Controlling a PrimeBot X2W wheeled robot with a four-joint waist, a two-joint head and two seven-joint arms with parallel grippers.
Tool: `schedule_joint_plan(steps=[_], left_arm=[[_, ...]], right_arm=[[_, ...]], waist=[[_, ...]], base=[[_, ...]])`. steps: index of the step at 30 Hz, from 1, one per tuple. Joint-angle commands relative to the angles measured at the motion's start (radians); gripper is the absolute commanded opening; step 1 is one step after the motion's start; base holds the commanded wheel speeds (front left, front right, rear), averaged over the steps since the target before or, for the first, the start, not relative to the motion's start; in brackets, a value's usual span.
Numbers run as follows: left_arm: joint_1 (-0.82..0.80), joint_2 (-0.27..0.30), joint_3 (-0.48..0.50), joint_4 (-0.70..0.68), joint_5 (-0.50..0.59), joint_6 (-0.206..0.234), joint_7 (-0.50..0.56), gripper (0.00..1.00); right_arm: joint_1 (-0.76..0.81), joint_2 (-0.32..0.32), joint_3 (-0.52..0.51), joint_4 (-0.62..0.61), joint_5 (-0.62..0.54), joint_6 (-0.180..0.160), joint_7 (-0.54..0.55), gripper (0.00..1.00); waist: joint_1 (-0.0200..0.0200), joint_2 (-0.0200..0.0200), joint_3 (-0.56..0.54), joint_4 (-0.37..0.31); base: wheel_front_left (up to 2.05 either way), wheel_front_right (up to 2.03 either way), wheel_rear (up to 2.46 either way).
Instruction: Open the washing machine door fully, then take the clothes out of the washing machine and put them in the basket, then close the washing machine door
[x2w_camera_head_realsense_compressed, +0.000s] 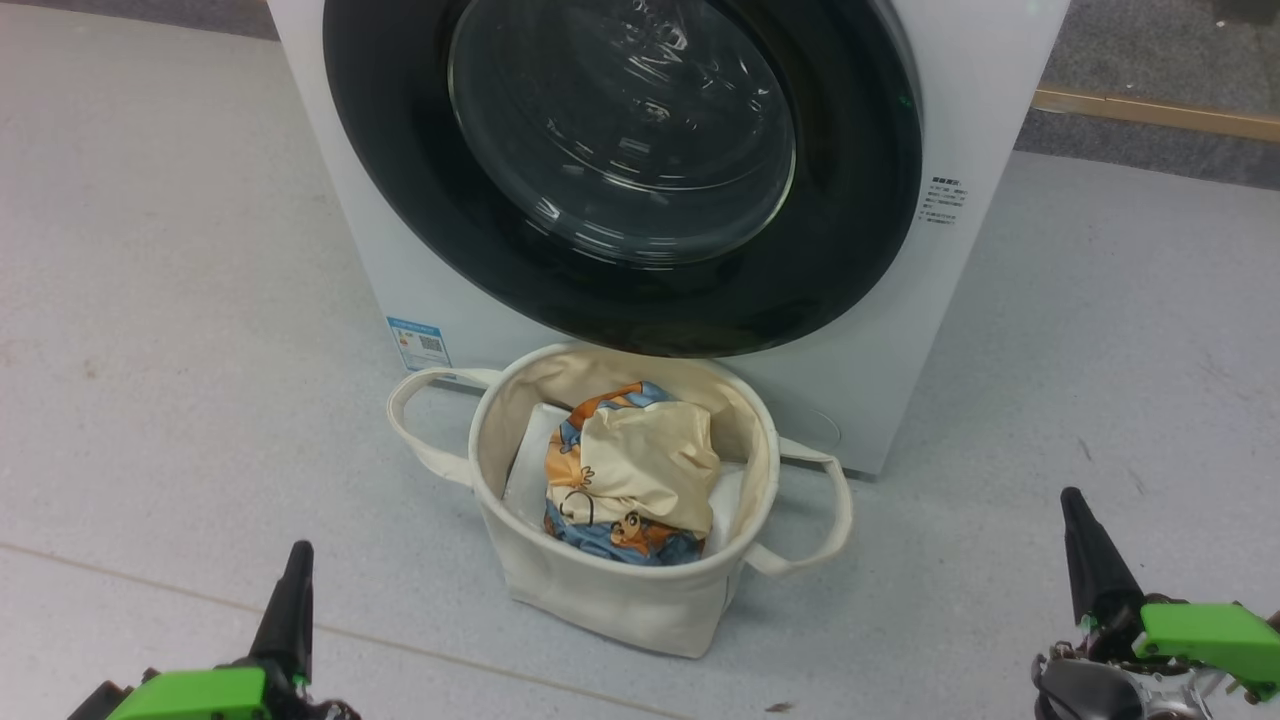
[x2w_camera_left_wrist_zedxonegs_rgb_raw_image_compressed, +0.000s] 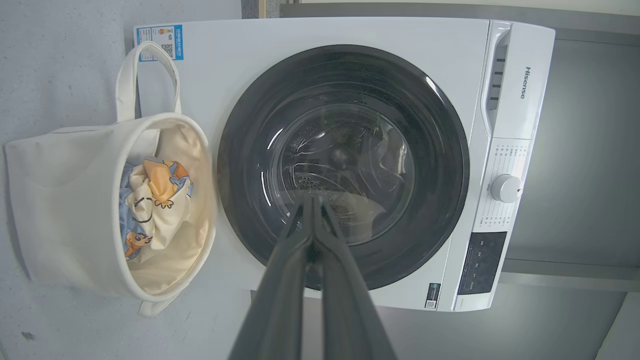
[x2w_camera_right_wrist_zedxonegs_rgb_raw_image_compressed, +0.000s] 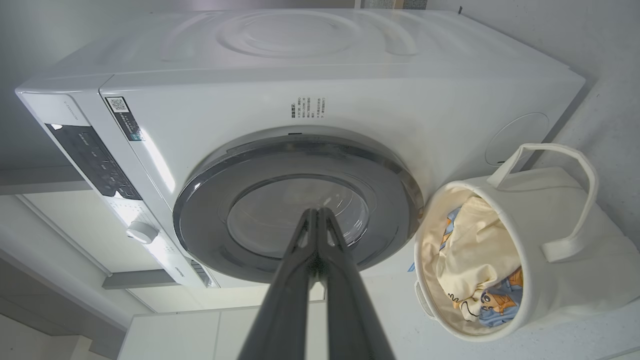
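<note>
Washing machine door (x2w_camera_head_realsense_compressed: 620, 140) is shut, its black rim flush on the front of the white washing machine (x2w_camera_head_realsense_compressed: 980, 100). The basket (x2w_camera_head_realsense_compressed: 600, 600) stands upright on the grey floor (x2w_camera_head_realsense_compressed: 150, 350), right in front of the machine & just below the door's bottom edge, w/ one looped handle out to each side.

The clothes (x2w_camera_head_realsense_compressed: 630, 470) sit in the basket, bunched below its rim: cream-yellow piece on top, blue fabric w/ orange cartoon prints under & around it. A white folded sheet (x2w_camera_head_realsense_compressed: 525, 470) lies beneath them. A blue label (x2w_camera_head_realsense_compressed: 418, 343) is at the machine's lower-left front corner, just behind the basket's left handle.

Left gripper (x2w_camera_head_realsense_compressed: 297, 565): jaws clenched, empty, well above the floor, well apart from the basket on its left. Right gripper (x2w_camera_head_realsense_compressed: 1078, 515): same, fingers pressed together, empty, well apart on the basket's right.

In both wrist views the closed fingers point at the door glass w/o touching it. A white knob (x2w_camera_left_wrist_zedxonegs_rgb_raw_image_compressed: 505, 188) & dark control panel (x2w_camera_left_wrist_zedxonegs_rgb_raw_image_compressed: 482, 262) sit on the machine's top strip.
</note>
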Motion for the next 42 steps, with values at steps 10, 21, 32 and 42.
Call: schedule_joint_plan(steps=[10, 21, 32, 42], left_arm=[[-0.024, 0.006, 0.034, -0.038, -0.004, -0.007, 0.008, 0.00], [-0.024, 0.006, 0.034, -0.038, -0.004, -0.007, 0.008, 0.00], [-0.024, 0.006, 0.034, -0.038, -0.004, -0.007, 0.008, 0.00], [-0.024, 0.006, 0.034, -0.038, -0.004, -0.007, 0.008, 0.00]], right_arm=[[-0.015, -0.007, 0.019, -0.040, 0.006, 0.000, 0.007, 0.00], [-0.015, -0.007, 0.019, -0.040, 0.006, 0.000, 0.007, 0.00], [-0.015, -0.007, 0.019, -0.040, 0.006, 0.000, 0.007, 0.00], [-0.015, -0.007, 0.019, -0.040, 0.006, 0.000, 0.007, 0.00]], waist=[[0.0000, -0.0001, 0.000, 0.000], [0.0000, -0.0001, 0.000, 0.000], [0.0000, -0.0001, 0.000, 0.000], [0.0000, -0.0001, 0.000, 0.000]], base=[[0.00, 0.00, 0.00], [0.00, 0.00, 0.00], [0.00, 0.00, 0.00], [0.00, 0.00, 0.00]])
